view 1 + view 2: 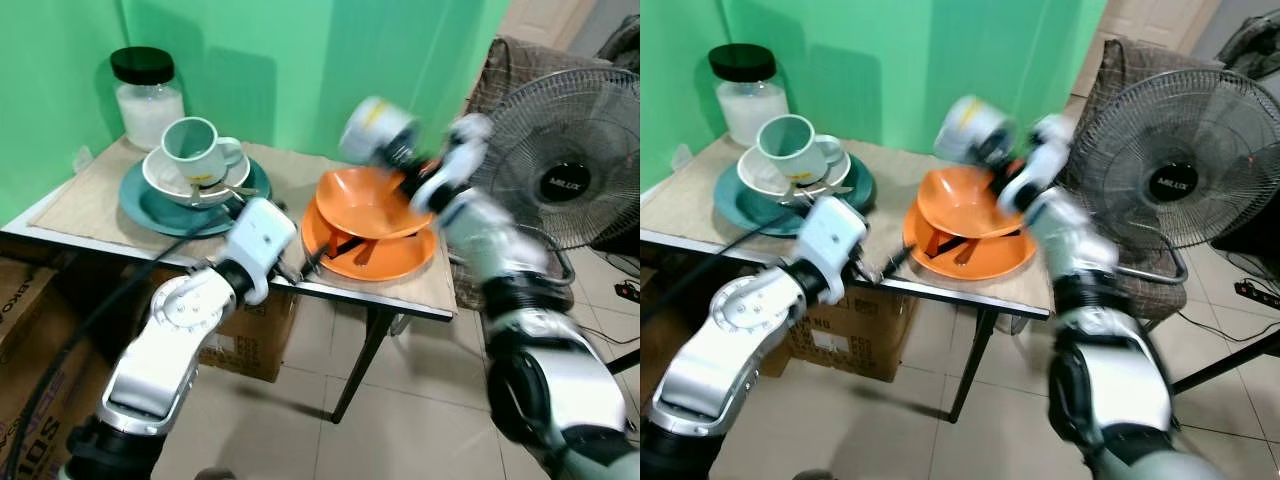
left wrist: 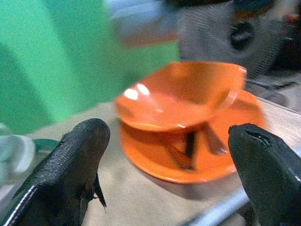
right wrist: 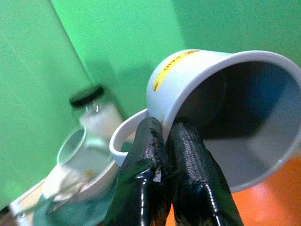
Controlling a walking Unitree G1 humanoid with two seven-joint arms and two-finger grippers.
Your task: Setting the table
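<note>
We hold a grey mug (image 3: 221,113) in our right gripper (image 3: 165,141), fingers pinched on its rim, the mug tipped on its side in the air above the orange bowl (image 1: 370,200). That bowl sits on an orange plate (image 1: 385,258) with dark utensils (image 2: 188,148) lying between them. Our left gripper (image 2: 169,160) hangs with its fingers spread wide at the table's (image 1: 90,200) front edge, just short of the plate and touching nothing. Farther left stand a teal plate (image 1: 150,210), a white bowl (image 1: 165,180) and a pale green cup (image 1: 195,150), with a black-lidded jar (image 1: 148,95) behind. Green walls back the table; a fan (image 1: 570,160) stands to the right, a cardboard box (image 1: 255,340) underneath. Our right arm is blurred, so the mug's lettering is unreadable.
</note>
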